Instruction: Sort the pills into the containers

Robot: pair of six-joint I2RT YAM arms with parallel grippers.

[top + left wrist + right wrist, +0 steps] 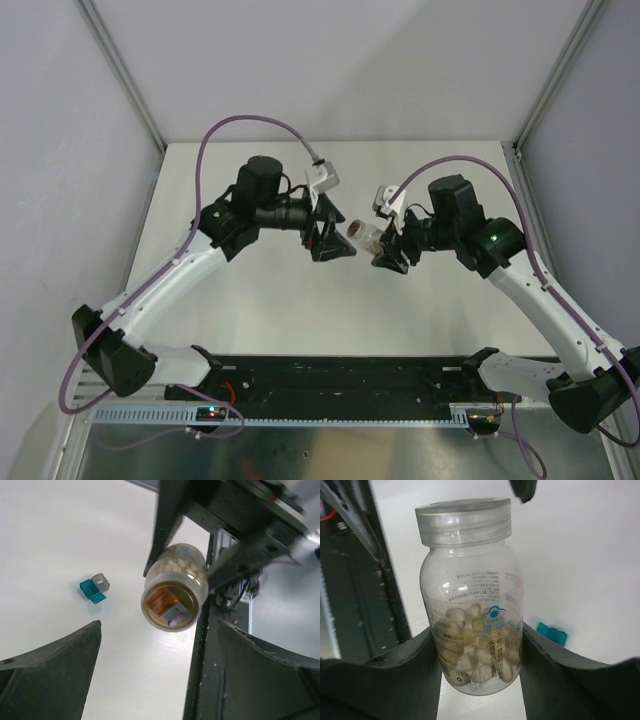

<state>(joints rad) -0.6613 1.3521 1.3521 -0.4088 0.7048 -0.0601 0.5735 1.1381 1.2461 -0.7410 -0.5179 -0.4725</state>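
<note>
My right gripper (477, 647) is shut on the lower body of a translucent pill bottle (470, 605) that holds pale oval pills and has its clear cap on. It holds the bottle (362, 235) in the air over the table's middle, cap end toward my left gripper (336, 228). My left gripper (159, 645) is open, its fingers spread wide just short of the bottle's end (172, 602), and nothing is between them. A small teal box with a grey flap (94, 588) lies on the table below; a corner of the teal box (551, 633) shows in the right wrist view.
The white table (250, 310) has grey walls on the left, back and right. A black mounting rail (350, 375) with both arm bases runs along the near edge. Purple cables (240, 125) loop above each arm.
</note>
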